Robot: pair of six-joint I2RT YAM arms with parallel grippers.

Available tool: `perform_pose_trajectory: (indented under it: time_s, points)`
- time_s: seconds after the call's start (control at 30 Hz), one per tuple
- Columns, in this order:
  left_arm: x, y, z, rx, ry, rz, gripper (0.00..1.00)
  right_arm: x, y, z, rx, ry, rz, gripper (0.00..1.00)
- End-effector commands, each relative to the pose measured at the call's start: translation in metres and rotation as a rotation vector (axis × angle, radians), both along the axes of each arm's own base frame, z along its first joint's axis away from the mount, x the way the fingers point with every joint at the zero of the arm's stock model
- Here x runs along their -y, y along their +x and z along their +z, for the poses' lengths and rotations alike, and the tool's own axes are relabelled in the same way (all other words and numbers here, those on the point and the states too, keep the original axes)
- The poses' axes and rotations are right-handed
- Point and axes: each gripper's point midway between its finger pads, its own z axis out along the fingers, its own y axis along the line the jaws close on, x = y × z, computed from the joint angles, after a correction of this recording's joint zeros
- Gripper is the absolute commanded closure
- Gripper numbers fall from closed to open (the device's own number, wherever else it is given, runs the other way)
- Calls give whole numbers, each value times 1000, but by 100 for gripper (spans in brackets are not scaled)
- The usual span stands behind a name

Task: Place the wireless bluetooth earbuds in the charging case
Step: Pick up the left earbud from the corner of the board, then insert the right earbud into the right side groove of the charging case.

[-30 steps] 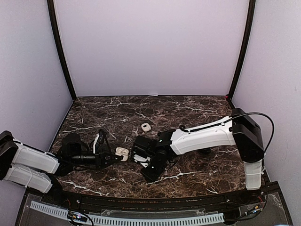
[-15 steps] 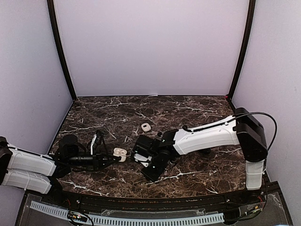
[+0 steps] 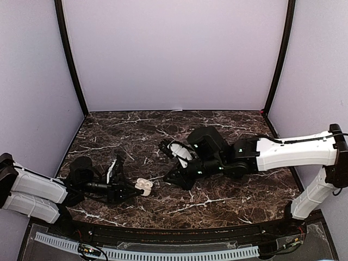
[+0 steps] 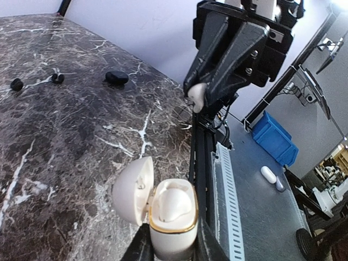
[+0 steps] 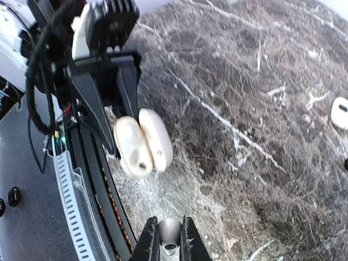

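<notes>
My left gripper is shut on an open white charging case with a gold rim, held low over the table's near edge. In the left wrist view the case stands upright between my fingers with its lid swung left. My right gripper hovers above and right of it, shut on a small white earbud. That earbud also shows in the left wrist view. The right wrist view looks down on the open case, apart from the earbud.
Two black earbuds and a black case lie on the marble table farther back. A closed white case lies at the right. The table's black front rail runs close beside the held case.
My right gripper has lifted away from the case and drawn almost straight up with the earbud. My left gripper has shifted the case slightly nearer and to the right.
</notes>
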Motion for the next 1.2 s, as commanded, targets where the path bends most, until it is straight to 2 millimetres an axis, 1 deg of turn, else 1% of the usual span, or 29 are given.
perform_pose_trajectory:
  time_s: [0.0, 0.17, 0.2, 0.27, 0.4, 0.47, 0.53, 0.63, 0.83, 1.03, 1.17]
  points:
    - [18, -8, 28, 169, -72, -58, 100, -10, 1, 39, 95, 229, 24, 100]
    - [28, -6, 52, 278, -151, -23, 100, -2, -7, 83, 168, 492, 44, 100]
    - [29, -5, 57, 296, -168, -13, 100, 1, -9, 87, 181, 529, 45, 100]
    - [32, -1, 66, 330, -191, 21, 100, 4, -10, 102, 213, 600, 43, 100]
    - [36, 6, 80, 398, -225, 81, 100, 6, -11, 120, 280, 688, 40, 100]
    - [37, 7, 86, 427, -243, 98, 100, 7, -10, 125, 311, 717, 26, 100]
    - [38, 8, 91, 447, -255, 109, 100, 7, -10, 128, 333, 738, 26, 100]
    - [37, 4, 100, 486, -298, 112, 100, 7, -12, 133, 359, 774, 38, 100]
    - [38, -3, 115, 553, -368, 113, 100, 4, -14, 131, 396, 803, 50, 100]
    - [41, -5, 119, 587, -387, 109, 100, -3, -15, 125, 406, 798, 59, 100]
    - [41, -4, 117, 593, -381, 115, 100, -8, -18, 118, 401, 789, 77, 100]
